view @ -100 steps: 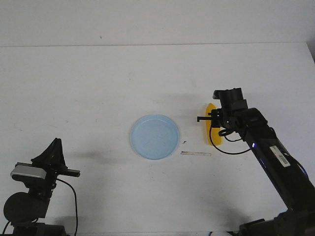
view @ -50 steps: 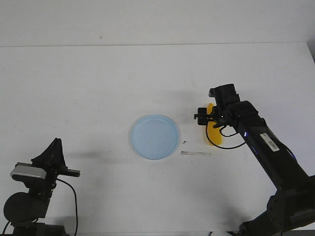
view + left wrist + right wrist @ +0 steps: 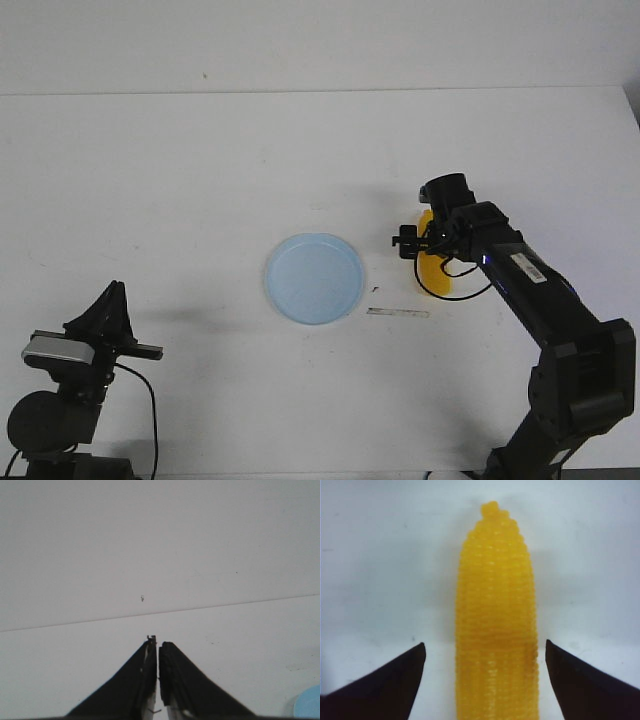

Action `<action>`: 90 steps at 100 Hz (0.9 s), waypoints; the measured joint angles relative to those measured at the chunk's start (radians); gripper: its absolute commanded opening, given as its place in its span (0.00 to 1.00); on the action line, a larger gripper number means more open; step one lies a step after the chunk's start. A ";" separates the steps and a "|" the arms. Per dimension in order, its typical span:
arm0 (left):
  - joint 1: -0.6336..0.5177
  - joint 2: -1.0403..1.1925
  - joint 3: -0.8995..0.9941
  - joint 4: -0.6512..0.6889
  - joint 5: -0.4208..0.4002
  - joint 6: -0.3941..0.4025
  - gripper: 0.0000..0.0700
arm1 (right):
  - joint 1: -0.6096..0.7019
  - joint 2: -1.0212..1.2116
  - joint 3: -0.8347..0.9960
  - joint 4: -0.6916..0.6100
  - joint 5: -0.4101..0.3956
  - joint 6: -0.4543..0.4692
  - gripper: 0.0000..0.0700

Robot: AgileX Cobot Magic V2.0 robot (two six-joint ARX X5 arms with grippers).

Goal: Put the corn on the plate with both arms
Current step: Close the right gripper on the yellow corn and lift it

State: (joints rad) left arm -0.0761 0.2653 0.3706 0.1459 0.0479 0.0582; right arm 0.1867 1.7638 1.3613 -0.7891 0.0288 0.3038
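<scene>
- Right wrist view shows your right gripper (image 3: 485,680) spread wide, one dark fingertip (image 3: 395,680) on each side of the corn (image 3: 496,630) with white table showing in both gaps, so nothing is gripped yet.
- Front view places the corn (image 3: 433,275) flat on the table (image 3: 200,180), to the right of the plate (image 3: 315,279) and apart from it, partly hidden under the right gripper (image 3: 425,245).
- Judging from this, you are at the grasp step: lower until the tips flank the thick middle of the cob, not the tapered end, which would likely slip out as you squeeze.
- Keep the cob centred between the tips; it sits slightly nearer one side, so a small sideways correction before closing should stop it rolling away.
- Close gently; the rounded, bumpy surface may twist in the grip.
- Left wrist view shows your left gripper (image 3: 157,680) with its fingers pressed together on nothing, only a sliver of the plate (image 3: 307,707) at the edge of the picture.
- Front view has the left gripper (image 3: 108,315) parked near the table's front left corner, well apart from the plate.
- Watch the thin strip (image 3: 397,313) lying between plate and corn when you carry the cob across.
</scene>
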 measured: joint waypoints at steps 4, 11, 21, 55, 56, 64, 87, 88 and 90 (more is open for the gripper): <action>0.000 0.000 0.000 0.000 0.000 0.000 0.00 | -0.005 0.008 0.000 0.004 -0.002 0.000 0.77; 0.000 0.000 0.000 0.000 0.000 0.000 0.00 | -0.007 0.017 -0.001 0.006 -0.002 0.000 0.75; 0.000 0.000 0.000 0.000 0.000 0.000 0.00 | -0.010 0.018 -0.003 0.006 -0.002 -0.001 0.57; 0.000 0.000 0.000 0.000 0.000 0.000 0.00 | -0.005 0.018 -0.007 0.008 -0.006 -0.016 0.48; 0.000 0.000 0.000 0.000 0.000 0.000 0.00 | -0.005 0.018 -0.007 0.008 -0.006 -0.016 0.48; 0.000 0.000 0.000 0.000 0.000 0.000 0.00 | -0.005 0.018 -0.007 0.008 -0.006 -0.016 0.48; 0.000 0.000 0.000 0.000 0.000 0.000 0.00 | -0.004 0.018 -0.007 0.008 -0.006 -0.017 0.48; 0.000 0.000 0.000 0.000 0.000 0.000 0.00 | -0.004 0.018 -0.007 0.008 -0.006 -0.017 0.48; 0.000 0.000 0.000 0.000 0.000 0.000 0.00 | -0.003 0.017 -0.007 0.008 -0.006 -0.017 0.48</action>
State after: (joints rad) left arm -0.0761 0.2653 0.3706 0.1459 0.0479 0.0582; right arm 0.1833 1.7809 1.3540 -0.7811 0.0231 0.2871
